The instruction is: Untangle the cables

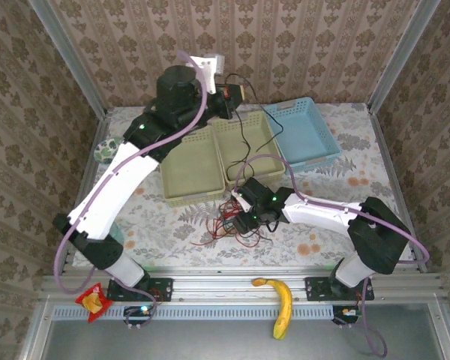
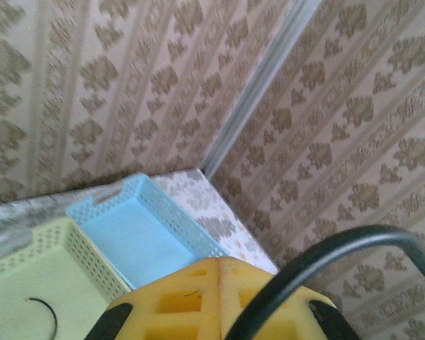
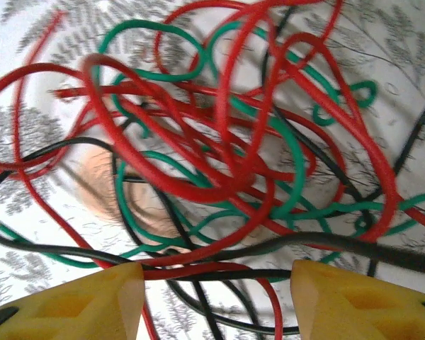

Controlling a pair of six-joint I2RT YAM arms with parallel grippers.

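Left gripper [image 2: 219,283]: clenched on the black cable [image 2: 372,232], which arcs off to its right;
Right gripper [image 3: 216,297]: jaws apart; red cable [image 3: 191,190] and green cable [image 3: 149,26] tangled just ahead

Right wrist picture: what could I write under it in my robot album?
Open yellow jaws right next to a messy tangle of red, green and black cables on a leafy tablecloth.

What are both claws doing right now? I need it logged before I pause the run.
Left claw: closed on the black cable.
Right claw: open over the cable tangle.
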